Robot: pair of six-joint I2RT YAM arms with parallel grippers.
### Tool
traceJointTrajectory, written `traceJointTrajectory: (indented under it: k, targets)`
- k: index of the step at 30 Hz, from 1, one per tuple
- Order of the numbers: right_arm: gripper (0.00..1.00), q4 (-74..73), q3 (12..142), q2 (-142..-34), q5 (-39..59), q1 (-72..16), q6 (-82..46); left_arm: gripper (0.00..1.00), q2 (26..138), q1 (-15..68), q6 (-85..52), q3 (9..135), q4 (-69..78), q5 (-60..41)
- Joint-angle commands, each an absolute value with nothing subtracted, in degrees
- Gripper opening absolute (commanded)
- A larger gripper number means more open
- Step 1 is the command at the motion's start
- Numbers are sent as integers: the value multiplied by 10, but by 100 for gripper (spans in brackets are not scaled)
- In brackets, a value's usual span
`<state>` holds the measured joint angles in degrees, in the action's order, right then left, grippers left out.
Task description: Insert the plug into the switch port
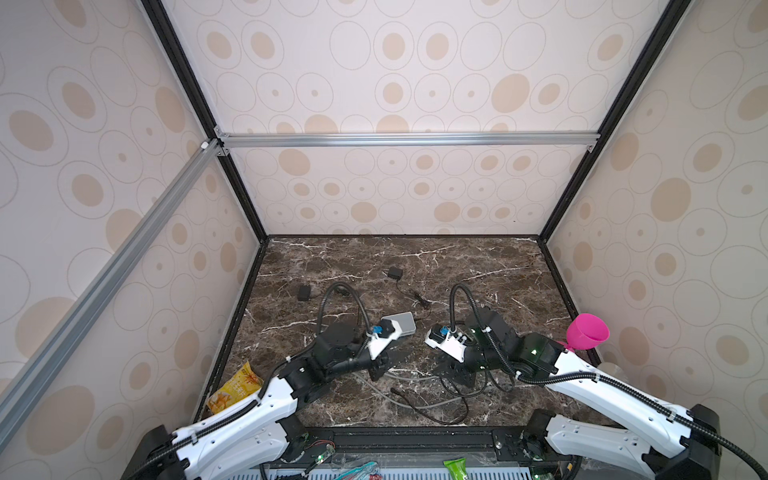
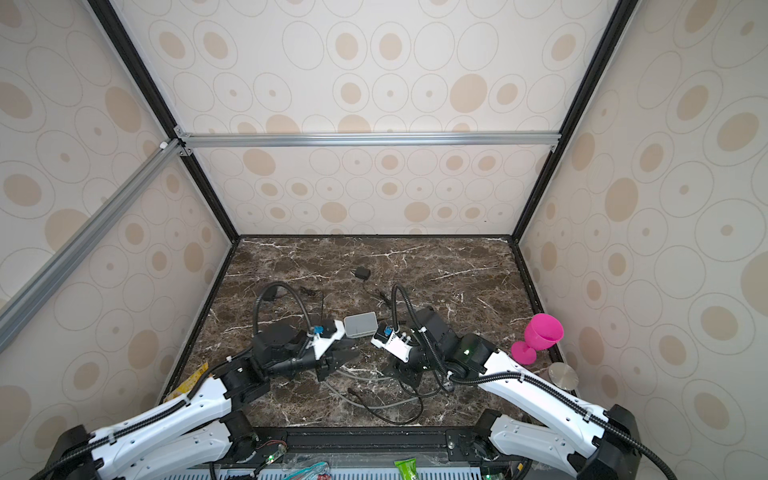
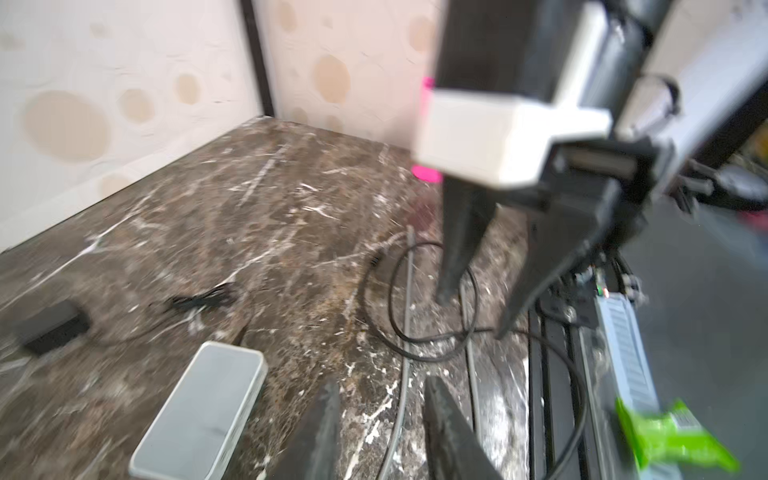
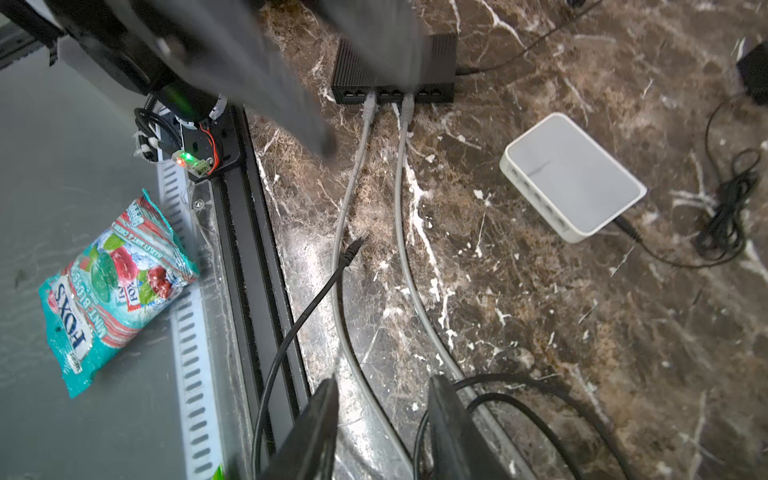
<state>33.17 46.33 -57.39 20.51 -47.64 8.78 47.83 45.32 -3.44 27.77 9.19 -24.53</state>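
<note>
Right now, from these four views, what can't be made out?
Black ribbed switch box: right wrist view, blurred left gripper covers much of its top; port row too small to count.
Loose black cable plug: right wrist view, too small to tell connector type.
Small white plastic box: left wrist view, motion-blurred, cut by frame edge.

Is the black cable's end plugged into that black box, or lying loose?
Loose. The black plug lies on the marble table, apart from the black switch; only two grey cables sit in its ports.
</note>
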Motion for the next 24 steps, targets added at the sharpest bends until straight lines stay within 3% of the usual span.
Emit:
traceJointTrajectory:
  k: [1,4,8,15,24]
  targets:
    - [36,321,450,-557,207,-481,12,38,393,428,-188,274,87,-86]
    - [34,331,460,-572,120,-546,-7,44,301,423,-256,300,-17,72]
    - [38,393,527,-653,-19,-643,-33,43,240,421,-280,357,-156,218]
    - [39,589,769,-917,-152,-764,-31,46,110,422,-261,367,-208,269]
    - [39,777,1007,-1157,-216,-800,-40,44,38,438,-260,357,-214,287]
